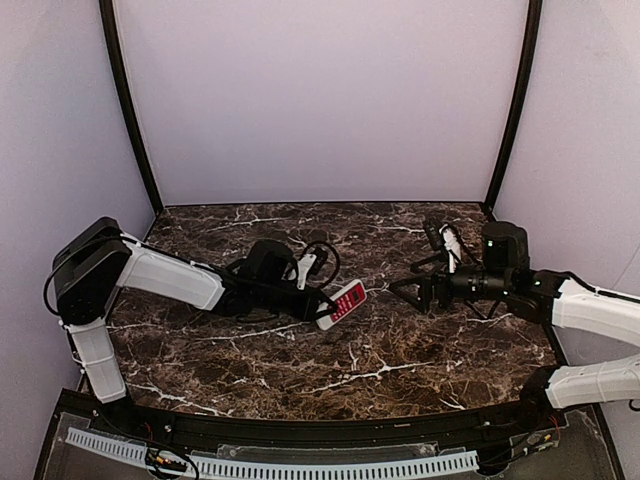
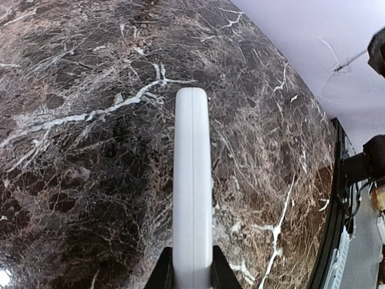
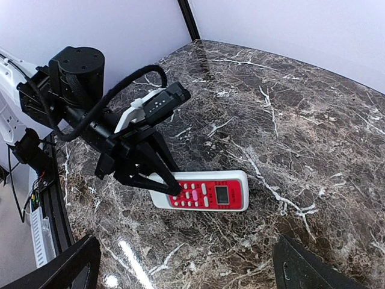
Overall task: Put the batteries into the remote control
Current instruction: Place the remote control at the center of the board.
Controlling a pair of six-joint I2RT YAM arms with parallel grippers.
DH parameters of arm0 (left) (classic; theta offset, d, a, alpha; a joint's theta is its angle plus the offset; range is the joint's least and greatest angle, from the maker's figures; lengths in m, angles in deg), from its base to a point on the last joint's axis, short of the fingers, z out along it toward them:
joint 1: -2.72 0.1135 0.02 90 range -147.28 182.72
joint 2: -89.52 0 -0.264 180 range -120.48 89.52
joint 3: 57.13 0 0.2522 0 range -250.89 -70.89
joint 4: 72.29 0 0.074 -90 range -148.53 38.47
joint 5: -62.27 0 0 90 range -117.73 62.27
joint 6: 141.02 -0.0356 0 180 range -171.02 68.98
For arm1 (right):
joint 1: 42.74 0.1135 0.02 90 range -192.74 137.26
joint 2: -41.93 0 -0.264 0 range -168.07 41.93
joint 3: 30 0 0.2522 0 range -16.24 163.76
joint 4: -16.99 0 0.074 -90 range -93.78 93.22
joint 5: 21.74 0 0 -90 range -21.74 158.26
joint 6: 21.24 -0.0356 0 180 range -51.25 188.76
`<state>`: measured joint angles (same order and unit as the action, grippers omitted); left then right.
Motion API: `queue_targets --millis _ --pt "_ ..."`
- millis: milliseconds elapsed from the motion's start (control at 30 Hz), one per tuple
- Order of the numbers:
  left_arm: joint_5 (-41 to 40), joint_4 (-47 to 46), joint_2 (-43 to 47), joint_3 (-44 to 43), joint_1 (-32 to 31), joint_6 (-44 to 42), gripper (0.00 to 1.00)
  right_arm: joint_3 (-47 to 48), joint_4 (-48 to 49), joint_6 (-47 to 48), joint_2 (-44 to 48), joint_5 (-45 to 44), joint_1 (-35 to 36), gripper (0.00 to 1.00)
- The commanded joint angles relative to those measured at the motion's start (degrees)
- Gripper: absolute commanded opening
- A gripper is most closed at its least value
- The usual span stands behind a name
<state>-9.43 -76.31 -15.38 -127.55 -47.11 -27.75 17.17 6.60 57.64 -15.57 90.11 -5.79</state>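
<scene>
Right tool (image 3: 187,268) released wide, tips cropped, left tool (image 3: 171,187) clenched on remote control (image 3: 212,196), end hidden

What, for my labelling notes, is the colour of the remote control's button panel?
Red, on the white remote control; clearest in the right wrist view.

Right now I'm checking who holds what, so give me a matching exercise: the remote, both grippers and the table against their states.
Things:
1 remote control
2 left gripper
3 right gripper
4 table

States:
A open, holding nothing
B dark veined marble
C red button face up
D shut on the remote's end

Pairs: 1-C, 2-D, 3-A, 4-B
</scene>
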Motion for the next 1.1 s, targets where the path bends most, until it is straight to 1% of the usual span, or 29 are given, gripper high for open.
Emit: queue_targets --millis 0,367,433,500,533,667,833,900,1000,1033,1067 --pt "1.75 -10.45 -1.53 1.67 2.19 11.36 0.00 -1.32 1.98 -0.38 0.52 -0.14 -0.30 0.99" --pt "-0.77 -14.57 -7.41 4.88 3.64 15.61 0.03 -2.26 2.20 -0.58 0.82 0.18 -0.30 0.99" --pt "-0.56 -15.33 -8.29 5.11 3.75 16.36 0.04 -2.27 2.21 -0.81 0.70 0.18 -0.32 0.98" --pt "-0.62 -16.26 -8.77 5.62 3.82 17.15 0.10 -2.40 2.23 -1.11 0.78 0.22 -0.30 0.99" --pt "-0.76 -16.51 -8.84 5.93 3.84 17.47 0.16 -2.48 2.33 -1.31 0.80 0.19 -0.34 0.99" --pt "-2.38 -14.33 -8.61 5.84 4.08 16.97 0.32 -2.63 2.51 -1.62 0.19 0.07 -0.30 0.99" --pt "-4.59 -8.35 -7.67 4.01 4.20 13.91 0.44 -2.82 2.43 -1.59 0.17 -0.75 -0.36 0.99" --pt "-5.80 -5.92 -6.80 3.26 4.25 12.13 0.50 -2.86 2.22 -1.44 0.17 -1.22 -0.31 0.99" --pt "-8.06 -1.59 -5.58 1.76 4.34 9.66 0.65 -2.97 2.16 -1.07 -0.09 -1.96 -0.34 0.99" --pt "-8.52 -0.61 -4.74 0.71 4.36 8.08 0.77 -2.80 2.16 -0.87 -0.41 -2.18 -0.30 0.99" --pt "-9.86 2.31 -4.41 0.08 4.49 7.22 0.84 -2.65 2.08 -0.66 -0.71 -2.27 -0.32 0.99"
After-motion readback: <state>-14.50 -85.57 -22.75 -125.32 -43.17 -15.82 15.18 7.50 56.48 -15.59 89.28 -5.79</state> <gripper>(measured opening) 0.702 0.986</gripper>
